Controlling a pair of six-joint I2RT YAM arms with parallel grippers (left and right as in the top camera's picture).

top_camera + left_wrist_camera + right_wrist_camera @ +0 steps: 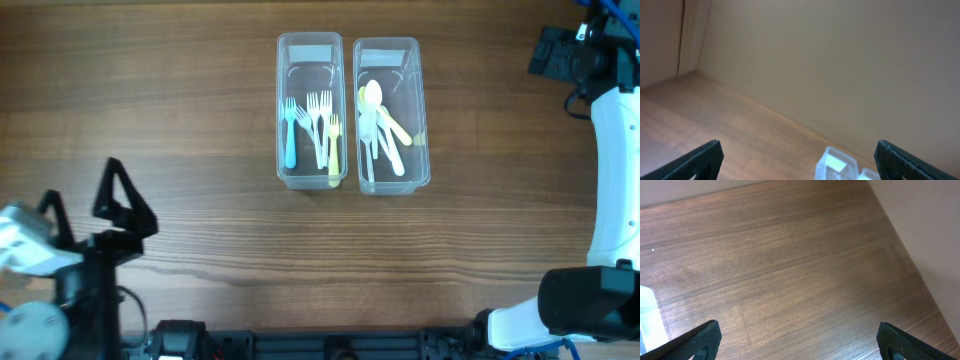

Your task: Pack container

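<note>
The pale pieces in the right-hand clear plastic rectangular tub [388, 60] overlap so much that I cannot count them; a white plastic spoon [372, 98] and a yellow plastic spoon [397, 131] stand out, and the rest is a blur of white handles. The left-hand clear plastic rectangular tub [310, 75] reads more easily, with a blue plastic fork [290, 137], a few white plastic forks [318, 118] and a yellow plastic fork [333, 150] lying lengthwise. The two tubs sit just beside each other near the far edge of the dark brown wood-grain worktop [150, 100], about midway along it. The left wrist camera catches only a corner of them at the bottom of its view, and the right wrist camera only a clear sliver at its left border. A plain beige wall [840, 60] rises behind the far edge. The left arm [30, 250] sits at the near left corner, partly cut off, with its black jaws spread wide and holding nothing, above bare wood and well apart from the tubs. The white right arm [615, 170] runs up the right edge to the far right corner; from overhead its jaws are hard to make out, but its own camera shows them wide apart and empty over bare wood.
</note>
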